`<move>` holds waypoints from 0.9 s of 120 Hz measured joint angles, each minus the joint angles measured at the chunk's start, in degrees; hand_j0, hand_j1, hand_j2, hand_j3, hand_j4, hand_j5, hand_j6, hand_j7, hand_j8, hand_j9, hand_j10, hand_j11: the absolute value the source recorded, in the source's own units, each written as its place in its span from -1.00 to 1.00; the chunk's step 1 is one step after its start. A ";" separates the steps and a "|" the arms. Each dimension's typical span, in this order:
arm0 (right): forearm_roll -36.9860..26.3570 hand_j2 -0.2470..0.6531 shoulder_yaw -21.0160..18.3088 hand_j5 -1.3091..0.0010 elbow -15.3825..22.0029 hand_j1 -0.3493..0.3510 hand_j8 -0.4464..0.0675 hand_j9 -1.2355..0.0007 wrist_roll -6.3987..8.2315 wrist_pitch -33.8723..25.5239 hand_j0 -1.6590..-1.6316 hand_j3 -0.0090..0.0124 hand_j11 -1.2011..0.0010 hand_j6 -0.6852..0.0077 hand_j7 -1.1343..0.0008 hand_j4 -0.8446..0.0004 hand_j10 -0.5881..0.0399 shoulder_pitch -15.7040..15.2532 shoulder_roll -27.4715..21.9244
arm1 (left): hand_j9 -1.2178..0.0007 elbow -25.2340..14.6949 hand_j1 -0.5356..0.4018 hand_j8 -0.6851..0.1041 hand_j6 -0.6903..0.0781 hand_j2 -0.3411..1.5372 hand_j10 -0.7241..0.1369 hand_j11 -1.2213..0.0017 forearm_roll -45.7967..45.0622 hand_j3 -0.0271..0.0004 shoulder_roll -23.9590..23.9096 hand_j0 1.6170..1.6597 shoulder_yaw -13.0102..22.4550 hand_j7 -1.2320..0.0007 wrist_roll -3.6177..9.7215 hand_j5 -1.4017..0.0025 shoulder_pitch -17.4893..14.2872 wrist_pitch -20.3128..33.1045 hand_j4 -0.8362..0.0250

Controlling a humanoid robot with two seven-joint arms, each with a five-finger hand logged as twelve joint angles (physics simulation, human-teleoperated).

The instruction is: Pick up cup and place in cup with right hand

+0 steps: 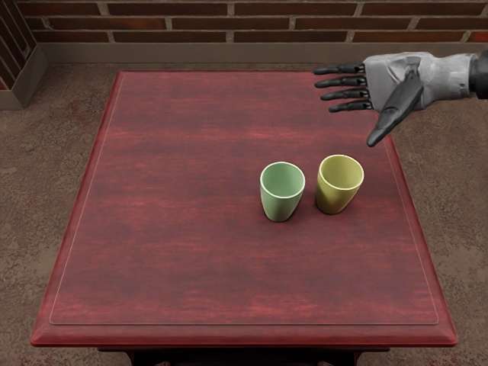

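Note:
My right hand (354, 107) comes in from the right edge above the table's back right part, fingers spread and pointing left, thumb angled toward the front. It is open and holds nothing. A green cup (280, 204) stands upright right of the table's middle. Just to its right is a yellow cup (334, 200), also upright, with a narrow gap between the two. Both cups have their mouths up, and the hand is behind them, touching neither.
The cups stand on a red wooden table (244, 334) with a raised front edge. Behind it runs a brick wall (290, 23) with a grey baseboard (191, 52). Brown floor (38, 168) shows on both sides.

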 joint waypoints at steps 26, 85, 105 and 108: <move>-20.51 -0.45 -0.73 1.00 24.73 -1.00 0.74 1.00 0.00 -10.72 -0.93 -0.16 1.00 0.98 1.00 1.00 0.87 4.87 -2.13 | 1.00 0.00 0.89 0.74 0.80 -0.64 0.68 1.00 0.00 0.97 0.00 0.92 0.01 1.00 0.00 1.00 0.00 0.00 0.94; -44.36 -0.45 -8.27 0.99 29.33 -0.99 0.72 0.99 0.00 -25.75 -0.93 -0.16 0.99 0.96 0.99 0.99 0.86 2.86 8.04 | 1.00 0.00 0.89 0.74 0.80 -0.64 0.68 1.00 0.00 0.97 0.00 0.92 0.01 1.00 0.00 1.00 0.00 0.00 0.94; -49.31 -0.45 -12.43 0.99 29.36 -1.00 0.72 1.00 0.00 -33.89 -0.93 -0.16 0.99 0.97 0.99 0.99 0.86 0.85 10.43 | 1.00 0.00 0.89 0.74 0.80 -0.64 0.68 1.00 0.00 0.97 0.00 0.92 0.01 1.00 0.00 1.00 0.00 0.00 0.94; -49.58 -0.45 -12.69 1.00 29.36 -1.00 0.72 1.00 0.00 -34.34 -0.93 -0.16 1.00 0.97 1.00 0.99 0.86 0.39 10.61 | 1.00 0.00 0.89 0.74 0.80 -0.64 0.68 1.00 0.00 0.97 0.00 0.92 0.01 1.00 0.00 1.00 0.00 0.00 0.94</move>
